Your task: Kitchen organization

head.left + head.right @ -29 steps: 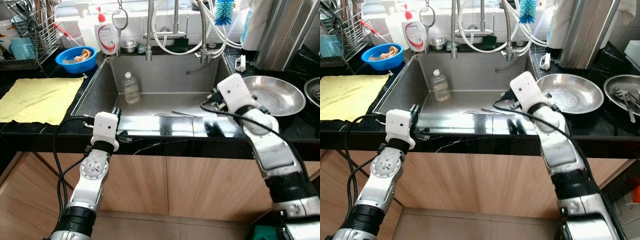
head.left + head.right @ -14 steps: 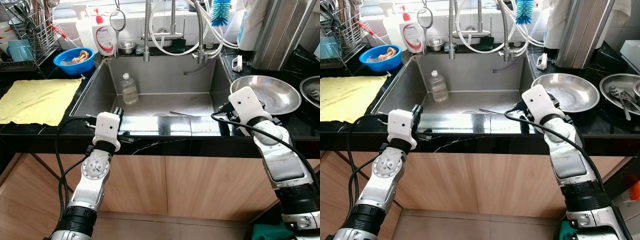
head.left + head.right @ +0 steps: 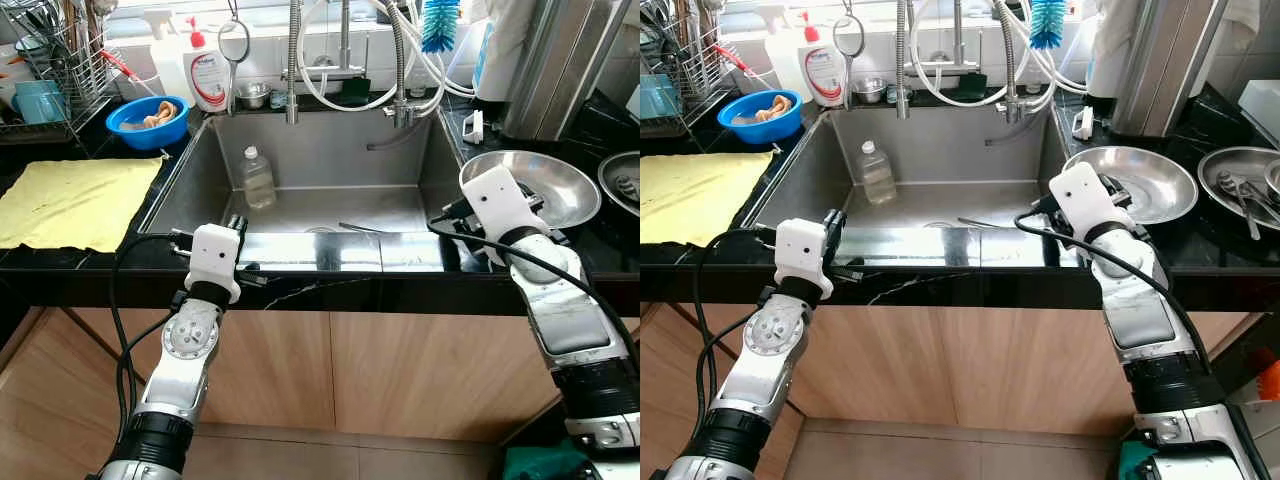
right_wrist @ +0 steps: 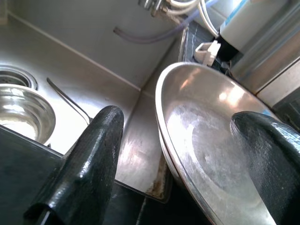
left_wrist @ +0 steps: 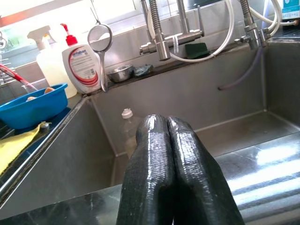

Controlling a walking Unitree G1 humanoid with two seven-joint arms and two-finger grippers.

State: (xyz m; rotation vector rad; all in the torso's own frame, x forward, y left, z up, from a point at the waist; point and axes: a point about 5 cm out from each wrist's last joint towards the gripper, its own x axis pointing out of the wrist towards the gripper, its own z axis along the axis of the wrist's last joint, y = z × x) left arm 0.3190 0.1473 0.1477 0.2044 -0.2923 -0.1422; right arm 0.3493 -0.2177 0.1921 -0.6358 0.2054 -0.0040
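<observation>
Right tool [image 4: 173,159] nearer steel pan [image 4: 211,140], spread wide

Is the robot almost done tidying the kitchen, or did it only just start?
Only starting, it looks like. Nothing is in hand: the left gripper rests shut at the sink's front edge, and the right gripper has its jaws open toward the big steel bowl without touching it. Still left: that bowl, the plastic bottle in the sink, and the yellow cloth.
</observation>
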